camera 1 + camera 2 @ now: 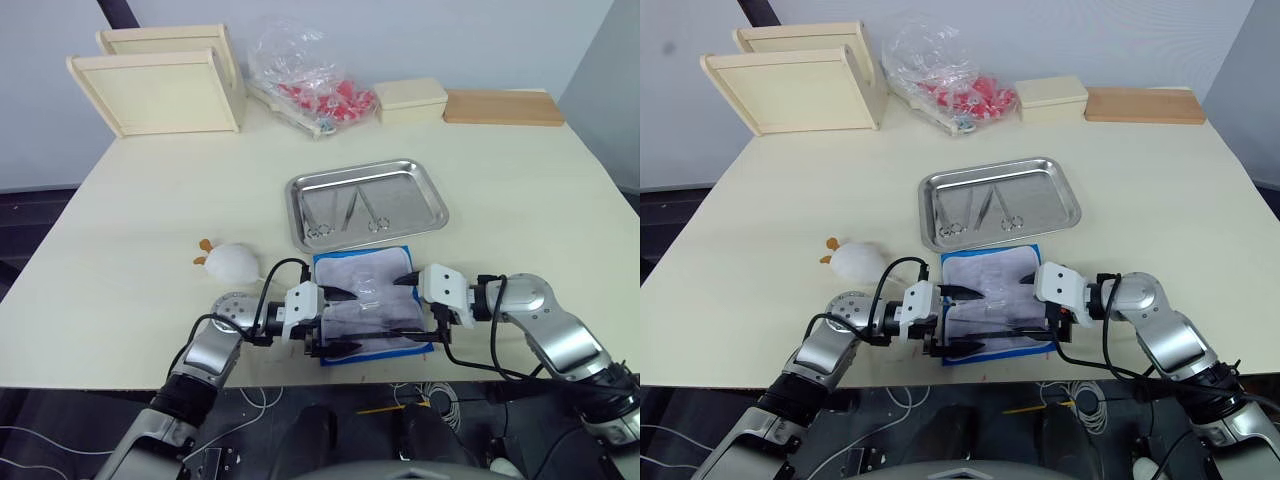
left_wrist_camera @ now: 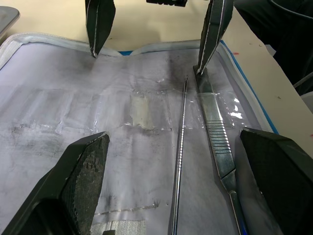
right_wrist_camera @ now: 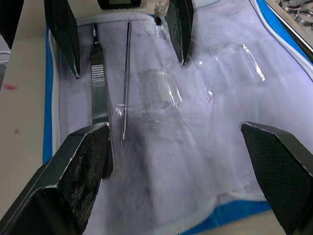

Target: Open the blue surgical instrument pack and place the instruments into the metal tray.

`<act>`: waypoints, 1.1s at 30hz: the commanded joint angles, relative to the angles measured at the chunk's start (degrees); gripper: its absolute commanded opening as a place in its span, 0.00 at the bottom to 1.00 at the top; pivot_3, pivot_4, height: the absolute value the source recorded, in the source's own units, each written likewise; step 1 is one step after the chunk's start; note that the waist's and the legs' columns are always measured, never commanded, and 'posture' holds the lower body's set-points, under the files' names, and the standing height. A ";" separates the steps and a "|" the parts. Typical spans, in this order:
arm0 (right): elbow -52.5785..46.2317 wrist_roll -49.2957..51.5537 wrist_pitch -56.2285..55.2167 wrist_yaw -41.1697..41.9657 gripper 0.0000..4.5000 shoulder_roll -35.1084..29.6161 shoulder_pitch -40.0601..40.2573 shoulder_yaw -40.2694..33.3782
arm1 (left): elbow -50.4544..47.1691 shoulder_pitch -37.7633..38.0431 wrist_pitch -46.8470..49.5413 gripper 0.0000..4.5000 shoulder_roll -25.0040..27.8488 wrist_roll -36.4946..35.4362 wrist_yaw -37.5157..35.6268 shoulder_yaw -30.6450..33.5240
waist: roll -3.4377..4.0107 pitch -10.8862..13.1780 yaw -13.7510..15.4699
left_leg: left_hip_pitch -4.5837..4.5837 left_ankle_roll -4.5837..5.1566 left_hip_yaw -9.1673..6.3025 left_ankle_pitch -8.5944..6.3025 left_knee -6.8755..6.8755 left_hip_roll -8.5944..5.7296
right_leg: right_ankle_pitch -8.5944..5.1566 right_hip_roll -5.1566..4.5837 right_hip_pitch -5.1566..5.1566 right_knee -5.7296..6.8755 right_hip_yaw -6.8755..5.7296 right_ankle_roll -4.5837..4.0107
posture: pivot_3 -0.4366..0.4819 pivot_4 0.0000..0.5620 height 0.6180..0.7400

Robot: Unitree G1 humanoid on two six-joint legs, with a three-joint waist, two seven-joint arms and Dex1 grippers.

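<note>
Both released pincers, left [image 1: 338, 320] and right [image 1: 411, 305], flank the opened blue surgical instrument pack [image 1: 368, 305], seemingly hovering.

Silver-grey jointed arms, white wrist housings, looping black cables, black textured jaws

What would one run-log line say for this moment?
pack open | tray holds some instruments | two tools remain in pack | both end effectors open

i can't read any text, label, brand or number here; the grey smudged print on the blue surgical instrument pack [image 2: 122, 147] lining is too faint for me to make out.
</note>
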 commanded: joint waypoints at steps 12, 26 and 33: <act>2.45 -3.91 -1.71 0.30 0.82 -0.62 -0.20 2.14 | 3.98 2.83 2.38 1.00 1.90 4.63 0.74 -2.44 | -0.02 -0.06 -0.09 | 0.05 0.00 0.00 0.00 0.00 -0.01 | 0.00 0.06 0.01 0.04 0.01 -0.01 | 0.48 0.27 1.00; 4.88 -3.29 -3.58 3.72 0.01 -0.51 0.14 3.53 | 3.35 3.38 2.73 1.00 2.02 4.68 1.04 -2.15 | -0.13 -0.25 -0.18 | 0.12 0.00 0.01 0.00 0.02 0.01 | 0.00 0.10 0.06 0.09 0.03 -0.02 | 0.48 0.27 1.00; 3.35 -0.75 -4.77 4.51 0.01 -0.93 0.93 1.19 | 3.48 3.52 2.60 1.00 1.99 4.66 1.22 -2.15 | -0.13 -0.26 -0.15 | 0.12 0.00 0.01 0.00 0.03 0.01 | 0.00 0.10 0.06 0.09 0.03 -0.02 | 0.48 0.27 1.00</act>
